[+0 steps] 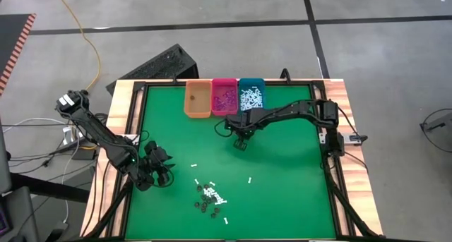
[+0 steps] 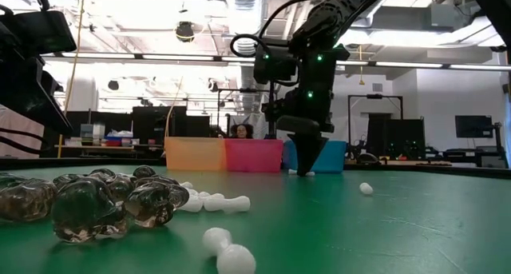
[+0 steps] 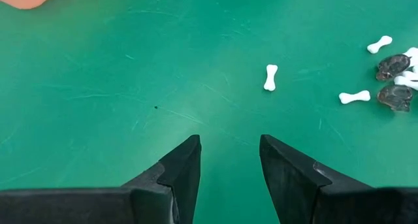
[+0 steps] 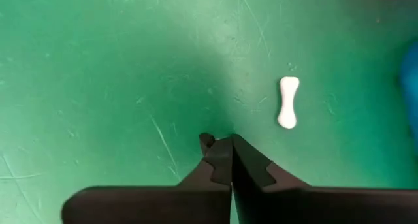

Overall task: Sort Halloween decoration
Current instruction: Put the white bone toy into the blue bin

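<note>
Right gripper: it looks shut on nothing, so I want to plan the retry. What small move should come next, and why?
Probably open the right gripper and shift it over the white bone. Its fingers are shut together with nothing between them, and the bone lies on the green mat beside them, untouched.

Green mat [image 1: 282, 192]; orange bin [image 1: 198, 99], pink bin [image 1: 224, 97], teal bin [image 1: 251, 94]; white bone [image 4: 288, 102] beside black fingers [image 4: 251, 168]; dark smoky skulls [image 2: 88, 204].
</note>
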### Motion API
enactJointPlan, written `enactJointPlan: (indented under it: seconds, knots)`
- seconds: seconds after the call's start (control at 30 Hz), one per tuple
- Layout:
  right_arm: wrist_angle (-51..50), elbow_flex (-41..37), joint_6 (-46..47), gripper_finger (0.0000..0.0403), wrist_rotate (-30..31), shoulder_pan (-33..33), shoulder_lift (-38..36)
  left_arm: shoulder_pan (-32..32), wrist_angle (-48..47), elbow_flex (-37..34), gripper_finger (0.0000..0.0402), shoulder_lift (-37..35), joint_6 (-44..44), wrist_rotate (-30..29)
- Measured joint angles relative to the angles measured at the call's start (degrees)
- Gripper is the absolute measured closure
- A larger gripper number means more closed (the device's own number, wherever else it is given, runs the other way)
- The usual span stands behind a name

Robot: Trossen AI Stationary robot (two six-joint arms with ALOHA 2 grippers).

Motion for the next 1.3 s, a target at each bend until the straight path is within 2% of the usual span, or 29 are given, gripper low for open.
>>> enactJointPlan:
  seconds: [0.17,0.33,0.47,0.6,0.73,0.8,0.9,1.03,1.13,1.23,1.3]
  knots:
    - [-0.17,-0.01,-0.28,0.0384,0.20,0.58,-1.23,0.00,-0.02,0.00,0.0254,0.00,0.00,0.04]
    - [-1.79,-0.12,-0.92,0.0386,-0.45,-0.52,-7.20,0.00,-0.04,0.00,0.0254,0.00,0.03,-0.01]
    - [-2.25,-0.05,-1.55,0.0382,0.83,-3.83,-12.66,-0.02,-0.04,0.00,0.0254,0.00,0.11,-0.09]
    - [-1.70,0.04,-2.01,0.0383,6.21,-8.29,-18.06,-0.02,-0.04,0.00,0.0254,0.00,0.15,-0.84]
    - [-0.26,0.05,-2.78,0.0374,8.85,-14.13,-19.90,-0.01,-0.04,0.00,0.0254,0.00,0.17,-2.14]
    - [0.95,0.04,-4.08,0.0372,6.00,-16.70,-19.98,-0.02,-0.04,0.00,0.0254,0.00,0.17,-2.38]
    - [0.27,0.04,-4.57,0.0367,-1.71,-19.15,-19.93,-0.02,-0.07,0.00,0.0254,0.00,0.17,-2.36]
    - [-4.44,-0.34,-5.15,0.0362,-3.01,-17.82,-20.36,-0.02,-0.37,0.00,0.0254,0.00,0.20,-1.74]
    - [-7.90,-1.78,-6.40,0.0361,-0.66,-14.49,-23.26,-0.02,-0.46,-0.01,0.0254,0.00,0.20,-1.30]
    - [-8.44,-6.48,-6.16,0.0361,3.73,-11.00,-27.70,-0.02,-0.48,-0.01,0.0254,0.00,0.20,-1.20]
    - [-6.21,-11.74,-5.34,0.0361,4.35,-9.32,-31.19,-0.02,-0.48,-0.01,0.0254,0.00,0.20,-1.46]
